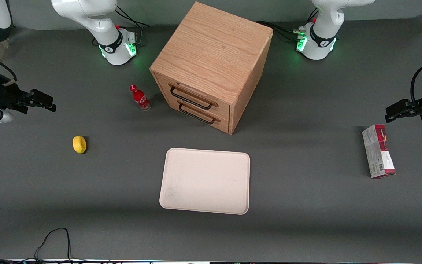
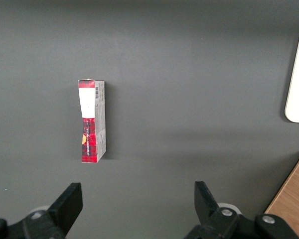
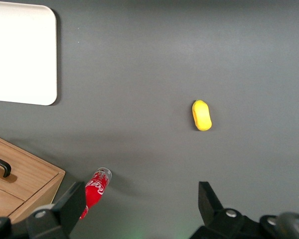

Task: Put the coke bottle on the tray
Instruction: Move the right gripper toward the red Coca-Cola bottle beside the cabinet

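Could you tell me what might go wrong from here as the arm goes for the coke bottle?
The small red coke bottle stands upright, narrow and tall, so a sideways nudge from the open gripper could topple it and let it roll. It also stands close beside the wooden drawer cabinet, leaving little room for a finger there. The cream rectangular tray has a low rim that could catch the bottle's base.
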Robot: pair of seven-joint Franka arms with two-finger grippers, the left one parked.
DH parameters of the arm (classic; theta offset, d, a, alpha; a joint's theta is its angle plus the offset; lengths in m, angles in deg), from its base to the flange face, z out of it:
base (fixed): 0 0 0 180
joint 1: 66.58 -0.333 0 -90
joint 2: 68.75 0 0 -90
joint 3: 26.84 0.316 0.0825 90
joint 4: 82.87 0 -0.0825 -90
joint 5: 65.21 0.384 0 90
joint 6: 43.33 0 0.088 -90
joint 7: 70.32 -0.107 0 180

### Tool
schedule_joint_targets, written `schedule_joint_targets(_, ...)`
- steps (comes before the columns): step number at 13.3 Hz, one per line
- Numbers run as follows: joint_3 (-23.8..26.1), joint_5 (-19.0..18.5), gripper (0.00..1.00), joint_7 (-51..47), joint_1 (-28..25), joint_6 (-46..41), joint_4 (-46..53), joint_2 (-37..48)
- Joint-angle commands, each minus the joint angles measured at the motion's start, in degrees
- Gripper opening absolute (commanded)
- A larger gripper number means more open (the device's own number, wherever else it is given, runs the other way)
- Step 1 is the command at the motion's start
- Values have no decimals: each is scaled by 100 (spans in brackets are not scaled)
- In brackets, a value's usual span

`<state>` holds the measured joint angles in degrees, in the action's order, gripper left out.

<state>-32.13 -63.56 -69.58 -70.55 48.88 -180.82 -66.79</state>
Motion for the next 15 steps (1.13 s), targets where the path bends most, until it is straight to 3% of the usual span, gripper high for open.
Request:
schedule_joint_targets(1,63,98,100,49,134,-125,198,-134)
schedule_joint_targets(6,46,98,100,-21,116,-230,162,-134)
schedule_joint_targets(9,124,107,100,-721,-24,-301,197,-143)
schedule_joint_targets(12,248,107,100,-1451,-523,-450,206,-134)
schedule_joint_targets(15,256,107,100,-2838,-1419,-450,163,-143)
